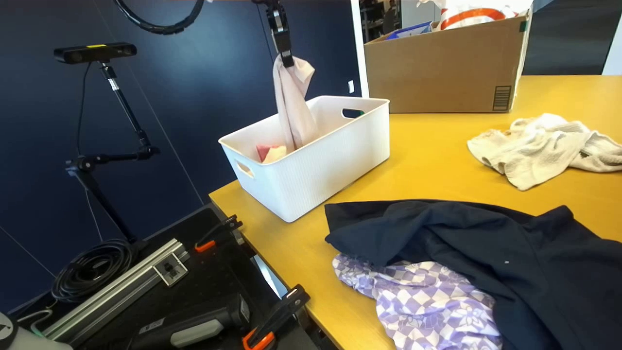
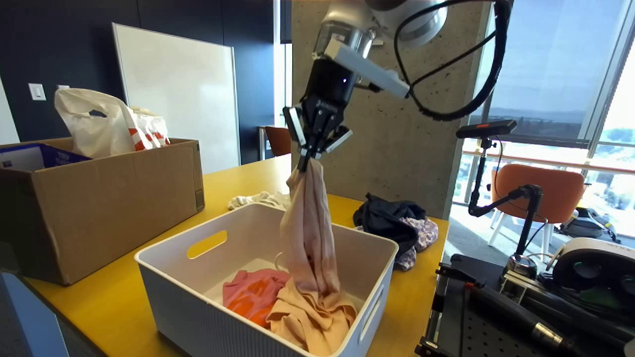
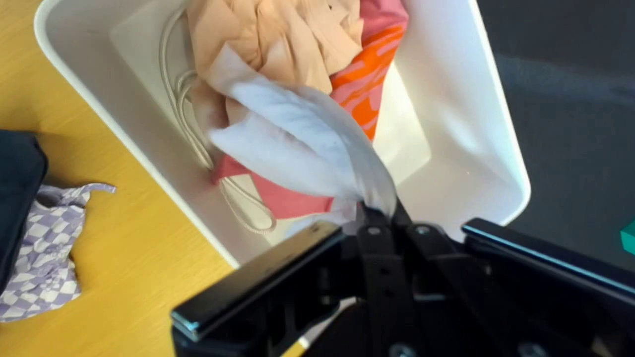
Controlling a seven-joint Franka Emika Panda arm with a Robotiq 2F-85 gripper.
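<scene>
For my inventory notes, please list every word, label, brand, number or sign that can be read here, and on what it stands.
"ROBOTIQ", small, on the tool.
"TRY", apparently, on the blue box inside the cardboard box; its other print is too small.
Too small to read: the dark label on the cardboard box, the marking on the black handheld device.
Red print on the white bag: no letters legible.

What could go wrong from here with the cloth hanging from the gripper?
The gripper pinches the pale pink cloth only near its top, so the cloth might slip free. Its lower end seems to touch the peach fabric in the ribbed white bin; whether the two are joined is unclear, so lifting could drag both. The looped pale cord beside the fabric might snag.
</scene>
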